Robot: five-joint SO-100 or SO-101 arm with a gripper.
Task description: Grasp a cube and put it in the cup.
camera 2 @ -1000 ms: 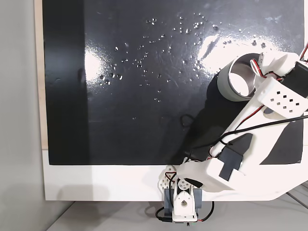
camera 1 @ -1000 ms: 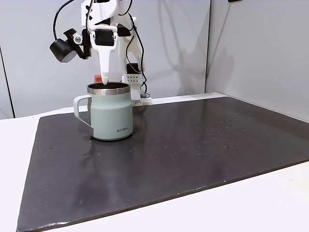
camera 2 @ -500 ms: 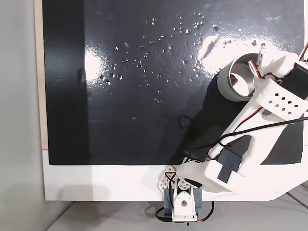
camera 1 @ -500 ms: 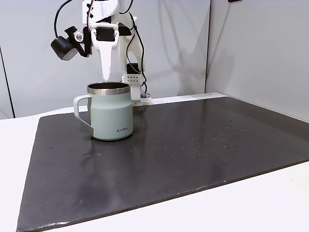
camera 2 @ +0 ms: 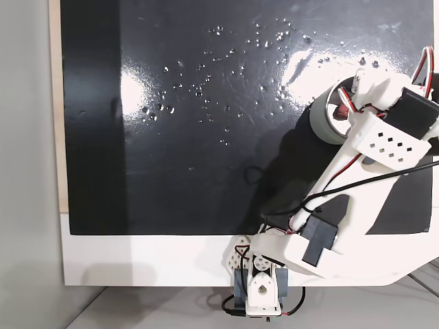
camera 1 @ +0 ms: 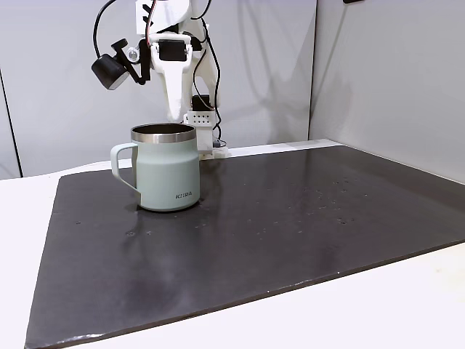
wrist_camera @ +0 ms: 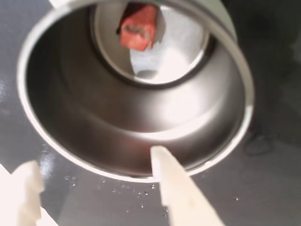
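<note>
The cube (wrist_camera: 138, 28), a small reddish-brown block, lies on the steel floor of the cup (wrist_camera: 141, 127), which the wrist view looks straight down into. The cup (camera 1: 168, 174) is a mint-green mug with a steel rim, its handle on the left in a fixed view, standing upright on the dark mat. My gripper (wrist_camera: 91, 167) hangs above the cup's rim, open, its white fingers (wrist_camera: 162, 169) apart with nothing between them. From the side, the gripper (camera 1: 174, 113) points down just above and behind the rim. Seen from above, the arm covers most of the cup (camera 2: 319, 120).
A glossy black mat (camera 1: 305, 211) covers most of the white table (camera 1: 407, 298); it stretches wide to the cup's right. The arm's base (camera 2: 257, 291) stands at the table's edge. Grey wall panels close off the back and right.
One second ago the cube sat at my fingertips over the rim; now it lies inside the cup. The gripper has risen and shifted right in the side view.
</note>
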